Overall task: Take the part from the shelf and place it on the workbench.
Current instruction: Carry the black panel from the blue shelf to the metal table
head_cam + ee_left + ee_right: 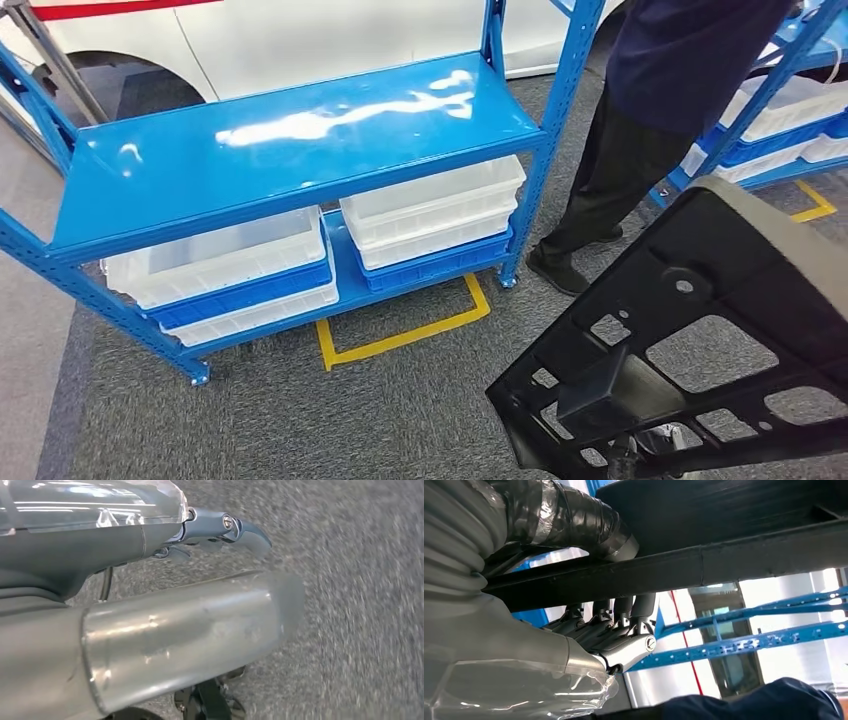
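Note:
The part [720, 300] is a large black plastic frame with several cut-outs and a pale outer edge; it hangs tilted at the lower right of the head view, off the shelf. My right hand [614, 630] grips one of the part's bars [724, 560], thumb over it and fingers beneath; a bit of that hand [632, 456] peeks out under the frame. The blue shelf [290, 140] stands ahead on the left, its top board bare. My left hand [220, 535] hangs over grey carpet with nothing in it, fingers stretched out away from the thumb.
White bins [220, 255] [435, 205] on blue trays fill the shelf's lower level. A person in dark clothes [650, 120] stands just right of the shelf. A second blue rack [780, 110] holds more bins at far right. Yellow floor tape [400, 335] marks the carpet; a white car [300, 30] is behind.

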Motion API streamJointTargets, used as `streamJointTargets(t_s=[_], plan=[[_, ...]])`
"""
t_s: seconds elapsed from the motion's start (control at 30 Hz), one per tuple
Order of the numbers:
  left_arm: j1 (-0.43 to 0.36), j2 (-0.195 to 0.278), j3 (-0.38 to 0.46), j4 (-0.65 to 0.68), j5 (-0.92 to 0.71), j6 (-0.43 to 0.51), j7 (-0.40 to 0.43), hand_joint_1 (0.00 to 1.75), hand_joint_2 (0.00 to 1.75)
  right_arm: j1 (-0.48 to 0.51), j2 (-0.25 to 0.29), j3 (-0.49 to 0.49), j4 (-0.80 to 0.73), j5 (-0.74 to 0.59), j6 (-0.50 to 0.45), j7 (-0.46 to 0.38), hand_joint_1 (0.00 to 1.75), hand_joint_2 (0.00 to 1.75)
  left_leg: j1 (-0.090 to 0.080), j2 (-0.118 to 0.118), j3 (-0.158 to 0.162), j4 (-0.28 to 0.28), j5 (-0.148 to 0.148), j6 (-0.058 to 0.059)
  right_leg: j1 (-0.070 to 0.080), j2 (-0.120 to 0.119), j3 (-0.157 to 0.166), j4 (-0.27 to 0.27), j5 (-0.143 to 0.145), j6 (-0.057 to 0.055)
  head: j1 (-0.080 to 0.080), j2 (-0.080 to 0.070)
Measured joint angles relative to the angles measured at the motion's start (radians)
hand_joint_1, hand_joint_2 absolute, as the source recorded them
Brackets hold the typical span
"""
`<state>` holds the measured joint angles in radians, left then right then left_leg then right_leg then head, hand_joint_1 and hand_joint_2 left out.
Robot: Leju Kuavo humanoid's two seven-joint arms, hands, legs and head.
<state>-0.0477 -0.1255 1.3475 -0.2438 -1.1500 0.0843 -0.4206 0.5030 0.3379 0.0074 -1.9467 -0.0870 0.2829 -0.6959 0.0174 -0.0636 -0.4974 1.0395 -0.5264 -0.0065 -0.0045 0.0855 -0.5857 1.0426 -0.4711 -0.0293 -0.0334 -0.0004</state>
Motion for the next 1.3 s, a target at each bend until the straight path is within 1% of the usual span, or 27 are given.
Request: streamJointTargets(t_s=[0.03,0.1,0.13,0.17,0.23,0.3,0.33,0.37,0.4,0.47,0.53,0.6,0.63,0.7,0.77,0.8,0.83,0.87,0.9,0.93,1.0,1.07,1.1,1.13,1.2,1.27,1.3], plan=[[0.000,0.001,0.003,0.000,0.001,-0.002,0.001,0.00,0.00,0.000,0.002,0.000,0.000,0.006,0.000,0.000,1.75,1.75,0.000,-0.009,0.005,-0.016,-0.002,0.001,0.000,0.010,-0.006,0.002,0.003,0.007,0.000,0.000],[-0.002,0.001,0.008,0.000,0.004,-0.005,0.003,0.00,0.00,0.002,0.005,0.000,0.000,0.013,0.000,0.000,1.75,1.75,0.003,0.008,0.002,-0.028,0.001,0.007,0.000,0.030,-0.014,0.002,0.011,0.021,0.000,0.000],[-0.003,0.001,0.010,0.000,0.004,-0.006,0.003,0.00,0.00,0.003,0.005,0.000,0.000,0.014,-0.001,0.000,1.75,1.75,0.005,0.020,0.003,-0.034,0.006,0.012,0.001,0.023,-0.019,0.007,0.008,0.026,0.001,0.000],[-0.004,0.001,0.010,0.000,0.005,-0.008,0.004,0.00,0.00,0.003,0.005,0.000,0.000,0.015,-0.002,0.000,1.75,1.75,0.008,0.033,0.003,-0.040,0.012,0.018,0.002,0.005,-0.030,0.028,-0.008,0.030,0.002,0.000],[-0.002,0.002,0.011,0.000,0.006,-0.012,0.004,0.00,0.00,-0.003,0.006,0.000,0.000,0.023,-0.008,0.000,1.75,1.75,0.007,0.061,0.001,-0.045,0.018,0.026,0.001,-0.048,-0.076,0.127,-0.069,0.038,0.005,0.000],[0.003,0.004,0.014,0.000,0.007,-0.016,0.005,0.00,0.00,-0.011,0.006,0.000,0.003,0.037,-0.016,0.000,1.75,1.75,0.004,0.090,-0.002,-0.044,0.019,0.028,-0.006,-0.073,-0.126,0.244,-0.119,0.046,0.006,0.000],[0.004,0.005,0.016,0.000,0.006,-0.019,0.006,0.00,0.00,-0.014,0.007,0.000,0.005,0.045,-0.021,0.000,1.75,1.75,0.004,0.105,-0.002,-0.043,0.019,0.027,-0.009,-0.078,-0.133,0.267,-0.120,0.049,0.006,0.000],[0.003,0.006,0.016,0.000,0.006,-0.021,0.006,0.00,0.00,-0.017,0.007,0.000,0.007,0.051,-0.025,0.000,1.75,1.75,0.004,0.117,-0.002,-0.043,0.018,0.026,-0.012,-0.083,-0.122,0.253,-0.102,0.051,0.006,0.000],[0.002,0.007,0.017,0.000,0.004,-0.023,0.006,0.00,0.00,-0.020,0.007,0.000,0.008,0.057,-0.030,0.000,1.75,1.75,0.004,0.128,0.000,-0.042,0.016,0.023,-0.015,-0.092,-0.093,0.202,-0.071,0.052,0.006,0.000],[-0.002,0.007,0.017,0.000,0.000,-0.025,0.003,0.00,0.00,-0.028,0.007,0.002,0.009,0.064,-0.038,0.000,1.75,1.75,0.002,0.147,0.006,-0.041,0.011,0.015,-0.013,-0.134,-0.020,0.065,-0.022,0.046,0.007,0.000],[-0.004,0.010,0.018,0.000,-0.003,-0.026,-0.003,0.00,0.00,-0.035,0.007,0.006,0.009,0.067,-0.046,0.001,1.75,1.75,-0.003,0.163,0.011,-0.040,0.007,0.004,-0.004,-0.159,0.011,-0.002,-0.011,0.034,0.006,0.000],[-0.008,0.011,0.018,0.000,-0.005,-0.027,-0.006,0.00,0.00,-0.037,0.008,0.009,0.009,0.069,-0.052,0.001,1.75,1.75,-0.005,0.181,0.015,-0.042,0.005,-0.007,0.000,-0.141,0.007,-0.004,-0.010,0.023,0.006,0.000],[-0.009,0.012,0.018,0.000,-0.006,-0.027,-0.007,0.00,0.00,-0.037,0.008,0.010,0.009,0.070,-0.053,0.001,1.75,1.75,-0.004,0.177,0.016,-0.039,0.000,-0.013,-0.002,-0.131,0.007,-0.008,-0.007,0.017,0.006,0.000],[-0.010,0.014,0.018,0.000,-0.009,-0.028,-0.007,0.00,0.00,-0.038,0.010,0.012,0.008,0.073,-0.055,0.001,1.75,1.75,0.002,0.136,-0.003,0.009,-0.038,-0.020,-0.007,-0.110,0.007,-0.017,0.000,0.003,0.005,0.000],[-0.006,0.018,0.021,0.000,-0.011,-0.030,-0.005,0.00,0.00,-0.040,0.011,0.017,0.008,0.077,-0.057,0.001,1.75,1.75,0.005,0.086,-0.059,0.129,-0.104,-0.021,-0.006,-0.088,0.004,-0.019,0.003,-0.007,0.005,0.000],[-0.003,0.021,0.023,0.000,-0.011,-0.031,-0.003,0.00,0.00,-0.041,0.011,0.020,0.009,0.079,-0.059,0.001,1.75,1.75,0.005,0.077,-0.091,0.193,-0.128,-0.022,-0.004,-0.076,0.003,-0.018,0.004,-0.009,0.005,0.000],[0.000,0.023,0.025,0.000,-0.011,-0.032,-0.001,0.00,0.00,-0.041,0.011,0.023,0.009,0.082,-0.062,0.001,1.75,1.75,0.004,0.072,-0.112,0.234,-0.133,-0.021,-0.003,-0.061,0.003,-0.017,0.004,-0.009,0.005,0.000],[0.002,0.025,0.028,0.000,-0.011,-0.033,0.000,0.00,0.00,-0.041,0.011,0.025,0.010,0.083,-0.065,0.001,1.75,1.75,0.004,0.069,-0.120,0.242,-0.120,-0.021,-0.001,-0.046,0.003,-0.015,0.004,-0.009,0.005,0.000],[0.003,0.027,0.030,0.000,-0.010,-0.034,0.002,0.00,0.00,-0.041,0.011,0.026,0.011,0.084,-0.067,0.001,1.75,1.75,0.004,0.066,-0.106,0.204,-0.086,-0.018,-0.001,-0.032,0.003,-0.012,0.004,-0.009,0.005,0.000],[0.003,0.028,0.031,0.000,-0.010,-0.034,0.002,0.00,0.00,-0.041,0.011,0.027,0.011,0.084,-0.068,0.001,1.75,1.75,0.005,0.054,-0.080,0.138,-0.044,-0.015,-0.001,-0.018,0.002,-0.008,0.003,-0.008,0.005,0.000],[0.002,0.031,0.034,0.000,-0.010,-0.035,0.003,0.00,0.00,-0.042,0.011,0.029,0.011,0.084,-0.068,0.001,1.75,1.75,0.006,0.012,-0.033,0.019,0.004,-0.009,0.000,0.005,-0.004,0.002,0.002,-0.001,0.005,0.000],[0.002,0.032,0.035,0.000,-0.010,-0.035,0.004,0.00,0.00,-0.043,0.011,0.033,0.011,0.084,-0.069,0.001,1.75,1.75,0.003,-0.007,-0.022,-0.017,0.006,-0.005,-0.001,0.027,-0.014,0.006,0.005,0.012,0.005,0.000],[0.002,0.033,0.035,0.000,-0.010,-0.036,0.004,0.00,0.00,-0.043,0.011,0.034,0.011,0.084,-0.069,0.001,1.75,1.75,0.002,0.003,-0.021,-0.020,0.008,-0.001,-0.002,0.038,-0.018,0.004,0.009,0.019,0.005,0.000],[0.001,0.032,0.035,0.000,-0.010,-0.036,0.005,0.00,0.00,-0.042,0.011,0.034,0.011,0.084,-0.069,0.001,1.75,1.75,0.003,0.015,-0.019,-0.024,0.013,0.004,-0.003,0.039,-0.020,0.005,0.010,0.024,0.005,0.000],[-0.001,0.032,0.035,0.000,-0.010,-0.036,0.004,0.00,0.00,-0.043,0.011,0.035,0.011,0.084,-0.070,0.001,1.75,1.75,0.007,0.039,-0.016,-0.034,0.022,0.017,-0.001,-0.004,-0.039,0.040,-0.014,0.033,0.007,0.000],[0.002,0.032,0.036,0.000,-0.009,-0.037,0.001,0.00,0.00,-0.046,0.010,0.035,0.011,0.084,-0.071,0.001,1.75,1.75,0.006,0.066,-0.016,-0.038,0.025,0.024,-0.002,-0.061,-0.090,0.148,-0.077,0.041,0.009,0.000],[0.004,0.032,0.036,0.000,-0.009,-0.037,0.000,0.00,0.00,-0.047,0.010,0.036,0.012,0.084,-0.071,0.001,1.75,1.75,0.005,0.080,-0.017,-0.038,0.024,0.026,-0.004,-0.072,-0.120,0.212,-0.105,0.045,0.009,0.000]])
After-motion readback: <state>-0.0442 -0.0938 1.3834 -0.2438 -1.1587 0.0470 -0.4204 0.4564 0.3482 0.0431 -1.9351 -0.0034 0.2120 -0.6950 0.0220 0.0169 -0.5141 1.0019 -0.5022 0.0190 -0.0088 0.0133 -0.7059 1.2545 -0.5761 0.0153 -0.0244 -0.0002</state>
